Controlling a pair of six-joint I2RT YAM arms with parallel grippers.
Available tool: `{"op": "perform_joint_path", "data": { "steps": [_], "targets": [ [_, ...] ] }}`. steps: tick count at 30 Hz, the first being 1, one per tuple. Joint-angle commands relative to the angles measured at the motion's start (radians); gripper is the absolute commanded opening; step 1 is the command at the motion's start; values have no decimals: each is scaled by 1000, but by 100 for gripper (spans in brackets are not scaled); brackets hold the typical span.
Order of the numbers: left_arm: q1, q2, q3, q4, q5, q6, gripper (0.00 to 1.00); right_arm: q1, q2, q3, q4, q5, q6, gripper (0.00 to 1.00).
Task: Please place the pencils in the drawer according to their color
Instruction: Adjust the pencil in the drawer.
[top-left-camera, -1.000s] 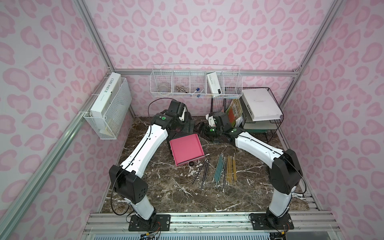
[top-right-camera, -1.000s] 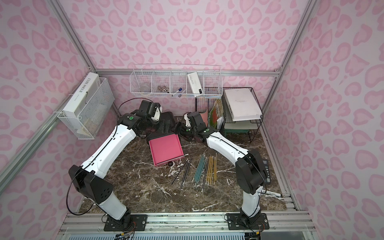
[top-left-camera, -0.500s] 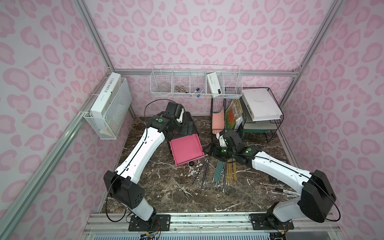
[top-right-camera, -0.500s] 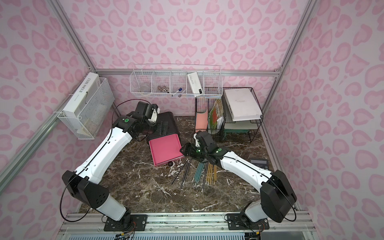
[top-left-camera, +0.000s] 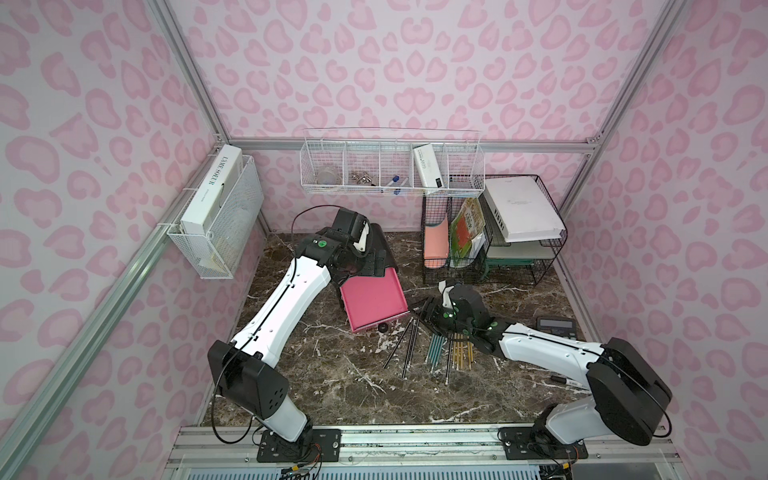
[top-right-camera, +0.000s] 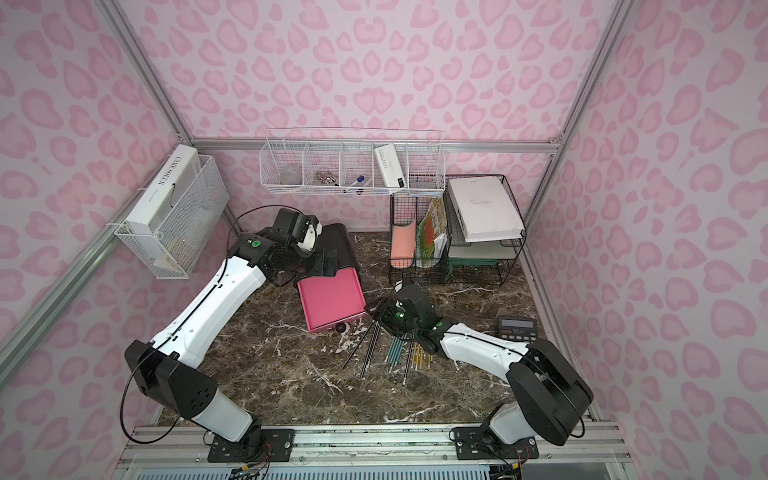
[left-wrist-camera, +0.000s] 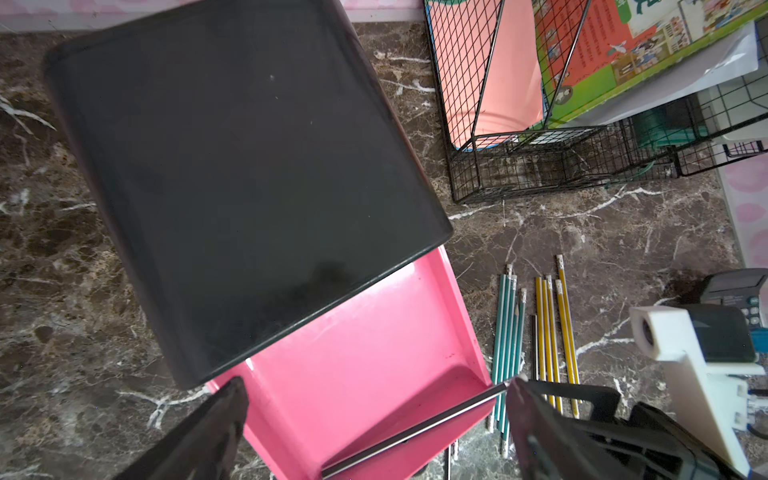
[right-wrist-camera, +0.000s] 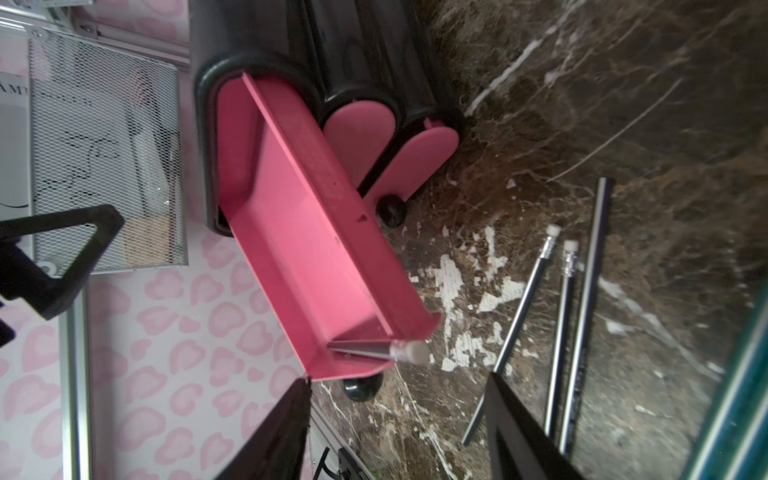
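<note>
The drawer is a black cabinet (top-left-camera: 384, 245) (left-wrist-camera: 249, 166) with its top pink tray (top-left-camera: 372, 301) (top-right-camera: 332, 299) (right-wrist-camera: 316, 257) pulled out; the two lower ones are shut. One black pencil (left-wrist-camera: 415, 432) (right-wrist-camera: 374, 351) lies across the tray's front, its eraser end over the rim. Black pencils (top-left-camera: 409, 345) (right-wrist-camera: 519, 316), teal ones (top-left-camera: 436, 351) (left-wrist-camera: 507, 332) and yellow ones (top-left-camera: 461, 353) (left-wrist-camera: 557, 332) lie on the table. My right gripper (top-left-camera: 422, 313) (right-wrist-camera: 399, 386) is open and empty at the tray's front right corner. My left gripper (top-left-camera: 376, 262) (left-wrist-camera: 376, 386) hangs open above the cabinet's front edge.
A black wire file rack (top-left-camera: 490, 232) with books stands at the back right. A calculator (top-left-camera: 555, 326) and a marker (top-left-camera: 569, 380) lie beside my right arm. White wire baskets hang on the back wall (top-left-camera: 392, 172) and the left wall (top-left-camera: 216, 224).
My right arm has swung from the back beside the cabinet forward to the tray's front right corner, and its jaws have narrowed. The left arm has barely shifted.
</note>
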Motion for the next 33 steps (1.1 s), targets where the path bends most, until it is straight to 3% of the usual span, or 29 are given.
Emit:
{"op": "perform_joint_path", "data": {
  "steps": [1, 7, 16, 22, 33],
  "targets": [
    [2, -15, -18, 29, 24, -1, 97, 6, 29, 4, 119, 25, 63, 52],
    [1, -19, -26, 39, 32, -1, 97, 7, 66, 43, 121, 31, 64, 39],
    [1, -31, -37, 49, 31, 5, 97, 6, 93, 82, 90, 35, 46, 35],
    [3, -37, -44, 55, 25, 5, 97, 3, 112, 115, 67, 31, 23, 20],
    [2, -36, -46, 62, 23, 4, 97, -14, 150, 170, 42, 9, -11, 5]
  ]
}}
